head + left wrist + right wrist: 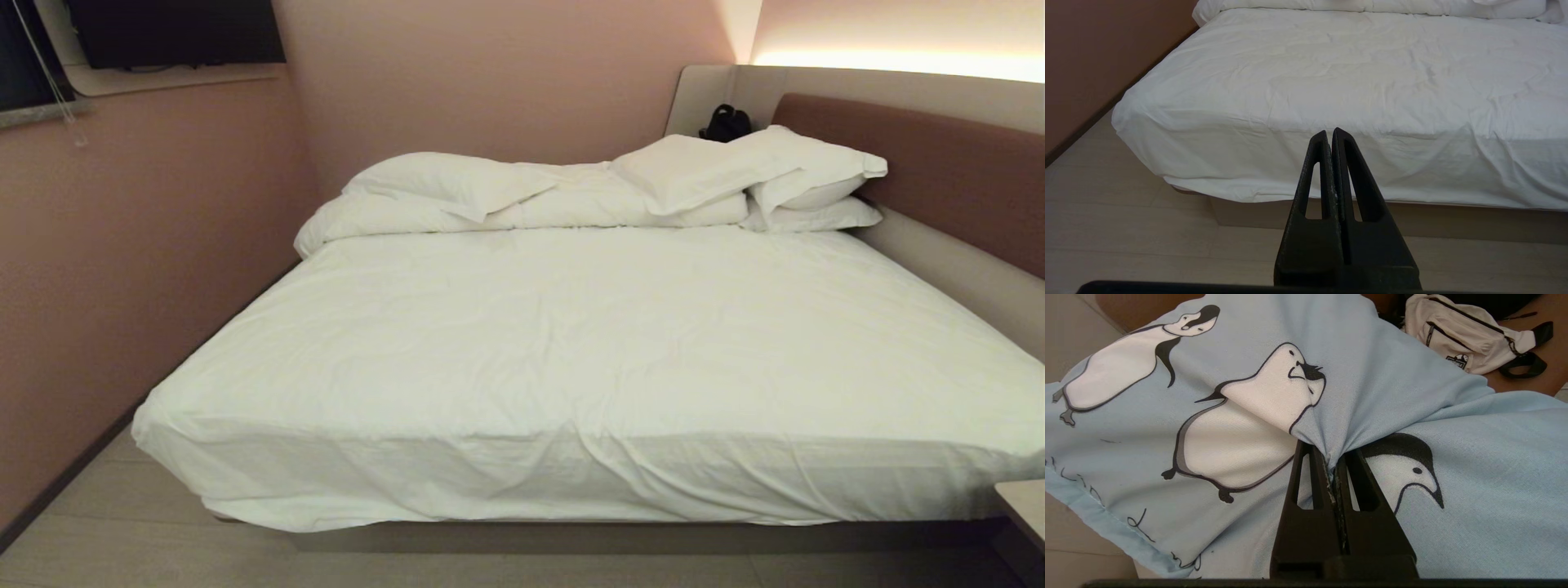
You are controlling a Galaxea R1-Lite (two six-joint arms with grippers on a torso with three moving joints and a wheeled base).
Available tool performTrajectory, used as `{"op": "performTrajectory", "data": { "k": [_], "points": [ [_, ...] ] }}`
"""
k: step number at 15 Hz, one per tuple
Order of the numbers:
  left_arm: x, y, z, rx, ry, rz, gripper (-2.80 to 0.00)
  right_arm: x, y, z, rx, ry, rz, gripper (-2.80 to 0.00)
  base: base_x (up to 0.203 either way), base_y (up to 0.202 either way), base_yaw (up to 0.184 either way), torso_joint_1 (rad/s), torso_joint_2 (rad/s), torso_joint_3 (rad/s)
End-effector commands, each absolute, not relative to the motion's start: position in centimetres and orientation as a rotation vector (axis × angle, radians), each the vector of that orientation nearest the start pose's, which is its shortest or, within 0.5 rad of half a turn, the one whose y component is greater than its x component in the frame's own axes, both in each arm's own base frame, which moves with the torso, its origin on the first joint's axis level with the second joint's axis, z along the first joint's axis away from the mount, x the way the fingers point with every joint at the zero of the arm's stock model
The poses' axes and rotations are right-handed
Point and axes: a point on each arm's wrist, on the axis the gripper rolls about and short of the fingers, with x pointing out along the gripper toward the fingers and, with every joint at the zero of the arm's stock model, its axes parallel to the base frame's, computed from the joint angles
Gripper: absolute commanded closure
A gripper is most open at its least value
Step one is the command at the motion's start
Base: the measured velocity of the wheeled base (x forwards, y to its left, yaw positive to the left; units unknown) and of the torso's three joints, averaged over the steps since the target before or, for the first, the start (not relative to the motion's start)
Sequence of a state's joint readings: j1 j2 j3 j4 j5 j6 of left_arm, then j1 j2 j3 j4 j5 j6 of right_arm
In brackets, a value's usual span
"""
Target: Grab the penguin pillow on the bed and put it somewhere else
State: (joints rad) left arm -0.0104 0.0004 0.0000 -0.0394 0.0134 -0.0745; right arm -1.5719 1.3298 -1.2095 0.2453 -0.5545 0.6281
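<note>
The penguin pillow (1355,371), light blue with black-and-white penguins, fills the right wrist view. My right gripper (1329,457) is shut on a pinched fold of its cover near the middle. Neither the pillow nor the right arm shows in the head view. The bed (588,343) with its wrinkled white sheet lies in front of me in the head view, and its foot edge (1331,122) shows in the left wrist view. My left gripper (1329,132) is shut and empty, held low before the foot of the bed above the floor.
White pillows (808,175) and a bunched duvet (522,196) lie at the back of the bed beside the brown headboard (939,171). A black item (725,124) sits on the ledge behind. A beige waist bag (1470,335) lies on a brown surface beyond the penguin pillow.
</note>
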Motion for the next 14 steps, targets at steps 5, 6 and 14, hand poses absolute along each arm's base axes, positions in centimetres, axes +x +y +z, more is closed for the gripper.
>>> {"op": "performTrajectory", "data": {
  "k": [5,6,14],
  "points": [
    [-2.3,0.1,8.0,-0.076,-0.040,0.003,0.00,-4.1,-22.3,31.2,0.641,-0.274,-2.102,0.00,0.000,0.000,0.000,0.000,0.00,0.000],
    [-2.3,0.1,8.0,-0.076,-0.040,0.002,0.00,-4.7,-22.9,31.2,0.643,-0.276,-2.113,0.00,0.000,0.000,0.000,0.000,0.00,0.000],
    [-2.3,0.1,8.0,-0.076,-0.040,0.002,0.00,-10.1,-25.5,31.5,0.651,-0.303,-2.124,0.00,0.000,0.000,0.000,0.000,0.00,0.000]
  ]
}}
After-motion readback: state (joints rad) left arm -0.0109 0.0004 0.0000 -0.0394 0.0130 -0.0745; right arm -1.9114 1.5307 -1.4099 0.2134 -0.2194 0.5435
